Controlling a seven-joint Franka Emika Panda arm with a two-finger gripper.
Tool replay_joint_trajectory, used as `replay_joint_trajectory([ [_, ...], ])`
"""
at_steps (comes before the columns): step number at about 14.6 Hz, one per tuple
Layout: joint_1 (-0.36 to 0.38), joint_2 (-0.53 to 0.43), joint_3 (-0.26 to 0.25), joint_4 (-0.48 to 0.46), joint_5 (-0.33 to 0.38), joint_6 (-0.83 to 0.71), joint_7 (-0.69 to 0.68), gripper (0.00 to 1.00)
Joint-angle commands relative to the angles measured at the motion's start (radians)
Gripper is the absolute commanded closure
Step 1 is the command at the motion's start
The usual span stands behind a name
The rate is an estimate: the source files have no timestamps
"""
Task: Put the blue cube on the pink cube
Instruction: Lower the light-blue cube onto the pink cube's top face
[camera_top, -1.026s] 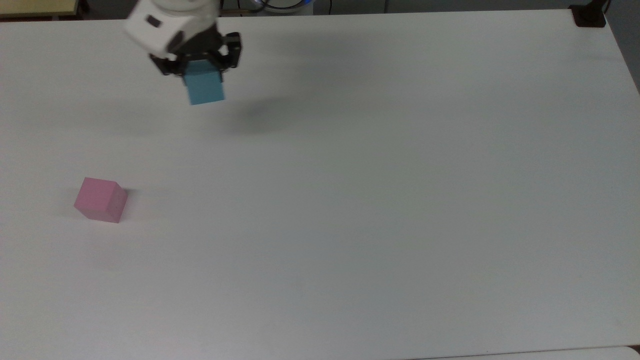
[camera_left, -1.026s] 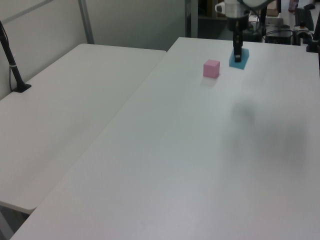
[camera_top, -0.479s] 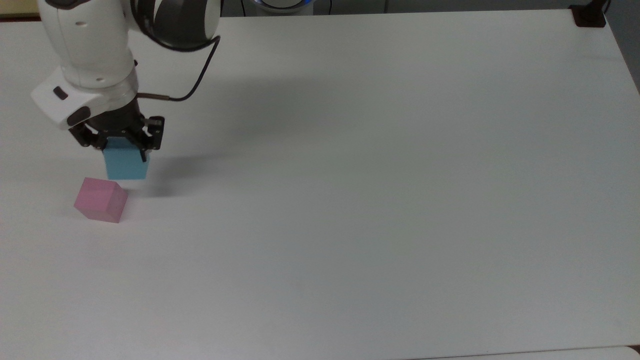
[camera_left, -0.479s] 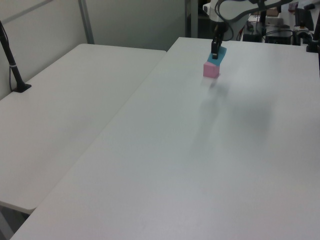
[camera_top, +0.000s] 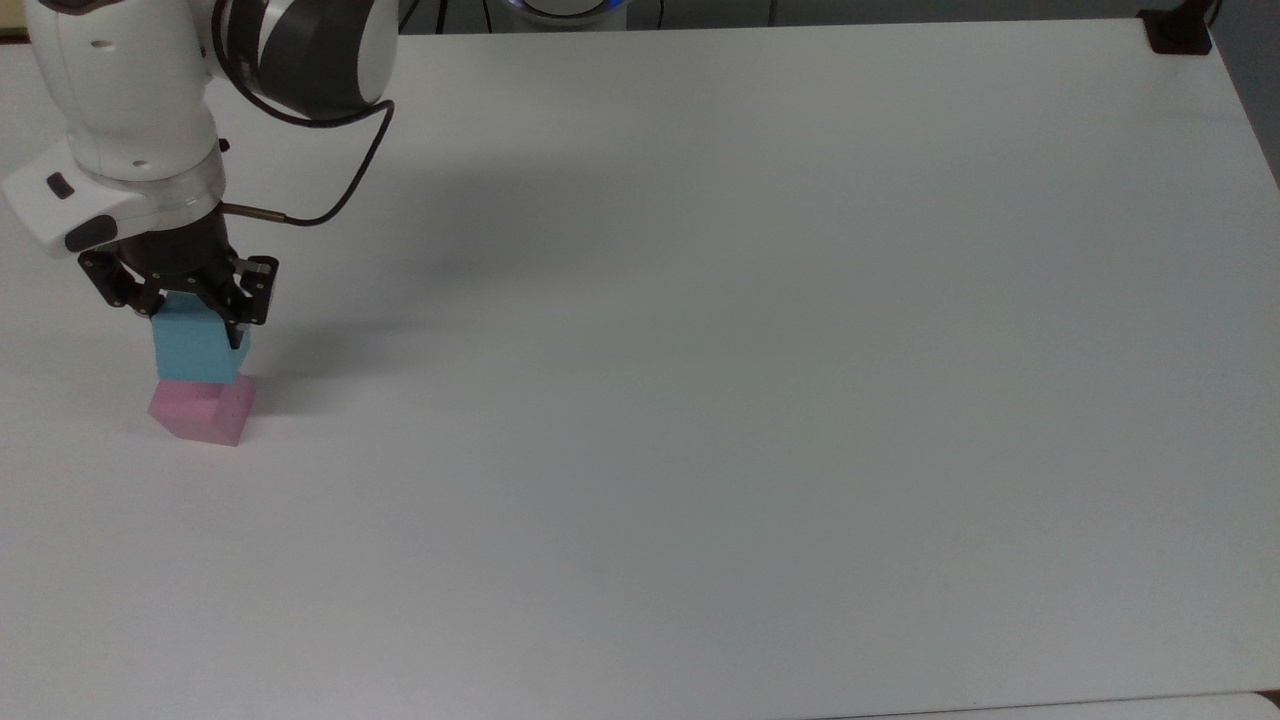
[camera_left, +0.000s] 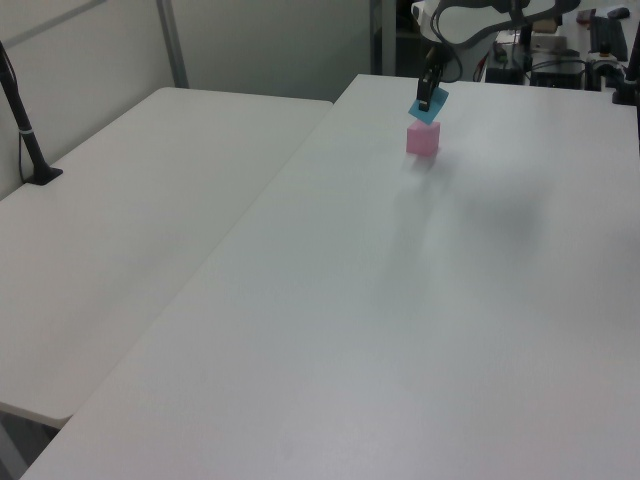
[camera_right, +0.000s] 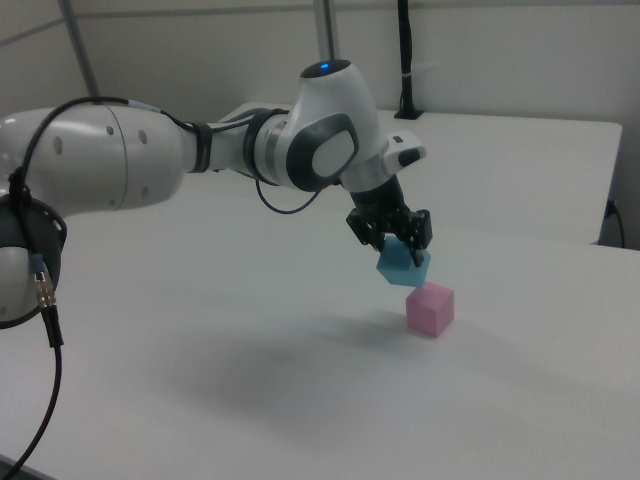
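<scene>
The jaws were clamped on the blue cube (camera_top: 197, 340) (camera_left: 427, 104) (camera_right: 403, 266), one black finger on each of two opposite faces, so the gripper (camera_top: 190, 298) (camera_left: 429, 88) (camera_right: 394, 232) held it off the counter (camera_top: 760, 380) (camera_left: 420, 300) (camera_right: 300, 400). In the right view the blue cube hung tilted, a lower corner pointing down just above the top of the pink cube (camera_top: 203, 412) (camera_left: 423, 138) (camera_right: 430, 308); a thin gap seemed to separate the two, though whether they touched could not be told for sure. In the top view the blue cube covered the far part of the pink cube's top face, offset toward the top view's upper edge and not squarely over it.

The pink cube sat flat on the counter near the top view's left edge, with only a narrow strip of surface between it and that edge. Toward the top view's right, the white surface ran wide and bare to the far corner, where a small black clamp (camera_top: 1178, 30) stood. In the left view a second white table (camera_left: 120, 230) lay alongside, on the left view's left, with a black post (camera_left: 25, 120) fixed to it.

The arm (camera_top: 150, 110) (camera_right: 200, 150) reached in from the top view's upper left, its white wrist bent down so the gripper pointed steeply at the cubes, and a black cable (camera_top: 330, 190) looped off the wrist.
</scene>
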Motion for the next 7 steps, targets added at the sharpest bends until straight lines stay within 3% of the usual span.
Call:
replay_joint_trajectory([
  [1, -0.007, 0.055, -0.018, 0.021, 0.018, 0.044, 0.016, 0.68],
  [7, -0.007, 0.076, -0.019, 0.021, 0.027, 0.067, 0.041, 0.68],
])
